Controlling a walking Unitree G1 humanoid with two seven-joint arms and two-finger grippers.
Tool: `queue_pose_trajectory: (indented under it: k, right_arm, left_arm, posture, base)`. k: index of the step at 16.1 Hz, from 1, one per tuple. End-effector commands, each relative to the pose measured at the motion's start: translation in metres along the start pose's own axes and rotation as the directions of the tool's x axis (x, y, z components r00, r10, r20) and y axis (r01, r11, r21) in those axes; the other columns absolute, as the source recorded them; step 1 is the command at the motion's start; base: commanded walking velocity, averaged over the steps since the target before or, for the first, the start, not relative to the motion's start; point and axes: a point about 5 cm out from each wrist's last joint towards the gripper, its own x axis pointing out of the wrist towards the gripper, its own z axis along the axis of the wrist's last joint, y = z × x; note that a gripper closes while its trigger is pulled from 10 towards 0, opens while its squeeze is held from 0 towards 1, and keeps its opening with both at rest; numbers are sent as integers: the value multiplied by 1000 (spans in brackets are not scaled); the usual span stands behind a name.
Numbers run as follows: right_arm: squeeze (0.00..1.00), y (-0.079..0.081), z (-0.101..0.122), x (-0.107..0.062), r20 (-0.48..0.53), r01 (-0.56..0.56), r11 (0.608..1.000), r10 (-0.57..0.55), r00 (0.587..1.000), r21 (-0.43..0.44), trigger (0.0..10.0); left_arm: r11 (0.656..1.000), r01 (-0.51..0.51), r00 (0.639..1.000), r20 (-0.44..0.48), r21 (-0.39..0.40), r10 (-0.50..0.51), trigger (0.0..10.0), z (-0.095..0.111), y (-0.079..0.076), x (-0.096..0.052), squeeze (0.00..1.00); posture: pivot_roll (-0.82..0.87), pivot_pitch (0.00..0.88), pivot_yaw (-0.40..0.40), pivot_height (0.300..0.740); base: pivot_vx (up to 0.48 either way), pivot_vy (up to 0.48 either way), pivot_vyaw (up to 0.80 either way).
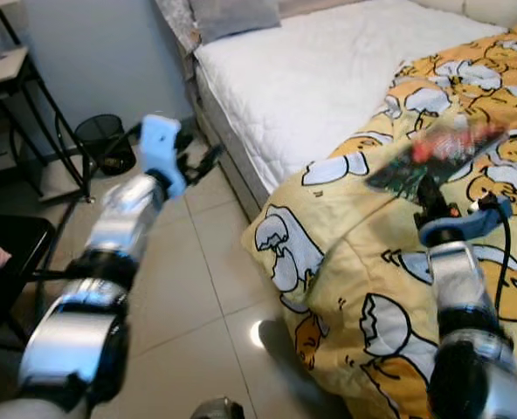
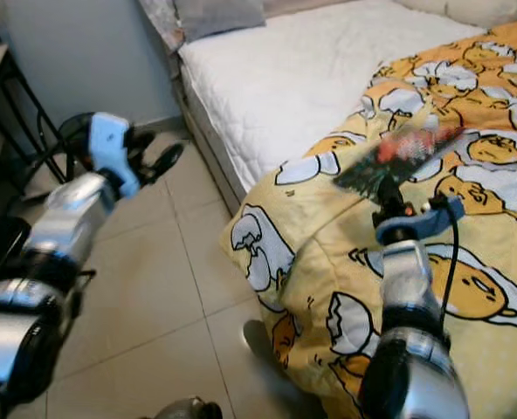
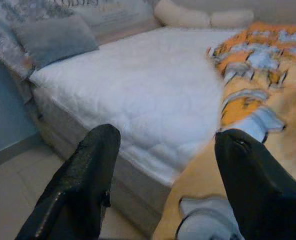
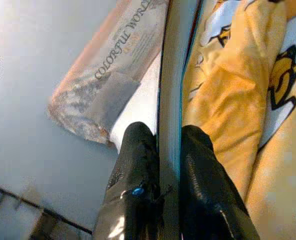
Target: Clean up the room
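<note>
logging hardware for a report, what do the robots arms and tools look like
Both arms are silver metal segments joined by black joints. The left tool has a light blue wrist housing and two long black fingers. The right tool has matching black fingers, a darker blue bracket at the wrist and a black cable looping alongside.

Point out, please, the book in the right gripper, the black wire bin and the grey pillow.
book (image 2: 400, 150): right eye view, its cover.
black wire bin (image 1: 104, 137): left eye view, its mesh wall.
grey pillow (image 3: 53, 37): left wrist view, its middle.

A yellow blanket (image 1: 355, 262) printed with white-and-orange egg cartoons lies on a white quilted mattress (image 1: 302, 78).
</note>
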Motion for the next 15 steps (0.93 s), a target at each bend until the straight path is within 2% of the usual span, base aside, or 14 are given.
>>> queue_pose_trajectory:
  k: [1,2,3,4,5,6,8,9,10,11,13,15]
  right_arm:
    - [0,8,1,-6,-8,-34,996,33,999,-81,0]
    - [0,9,-3,-19,-15,-39,991,38,999,-127,0]
    - [0,10,-5,-36,-7,-26,984,25,1000,-176,0]
    - [0,11,-8,-45,-14,-15,978,12,1000,-209,0]
    - [0,14,-14,-56,-41,-14,967,4,999,-254,980]
    - [0,18,-23,-64,-90,-43,953,17,996,-300,10000]
    - [0,24,-40,-76,-176,-84,906,11,984,-414,10000]
    - [0,26,-45,-78,-200,-90,892,-1,980,-442,10000]
    - [0,25,-49,-79,-190,-7,908,-80,979,-419,10000]
    - [0,27,-49,-80,-183,28,911,-113,977,-412,10000]
    - [0,30,-49,-82,-106,84,887,-148,983,-455,10000]
    - [0,28,-45,-82,-80,92,859,-153,985,-504,10000]
  left_arm:
    - [999,-39,998,-45,35,40,10000,-12,8,-12,0]
    - [994,-84,994,-65,66,88,10000,-22,14,-26,0]
    - [988,-138,986,-85,72,144,10000,-33,17,-46,0]
    - [984,-160,981,-97,77,167,10000,-39,15,-58,0]
    - [975,-191,973,-112,114,203,10000,-47,11,-73,0]
    - [970,-205,969,-113,132,220,10000,-54,6,-85,0]
    - [958,-248,955,-132,143,267,10000,-62,-3,-104,0]
    - [958,-250,956,-122,142,267,10000,-61,-7,-108,0]
    - [948,-293,944,-119,125,307,10000,-59,-7,-111,0]
    - [941,-316,936,-124,122,330,10000,-56,-8,-113,0]
    - [942,-325,939,-94,80,331,10000,-48,-11,-112,0]
    - [952,-287,949,-105,102,297,10000,-48,-19,-108,0]
  posture:
    - [-38,0,117,740]
    - [-36,0,108,740]
    - [-33,0,105,740]
    - [-28,0,100,740]
    - [-20,0,90,740]
    - [-13,0,80,740]
    - [4,0,65,740]
    - [3,0,64,740]
    - [2,0,67,740]
    - [1,0,70,740]
    - [5,0,83,740]
    - [-16,0,106,740]
  base:
    - [0,0,0]
    - [0,0,0]
    - [0,0,0]
    - [0,0,0]
    - [0,0,0]
    - [0,0,0]
    - [0,0,0]
    - [0,0,0]
    - [0,0,-775]
    - [0,0,-775]
    - [0,0,-744]
    - [0,0,-747]
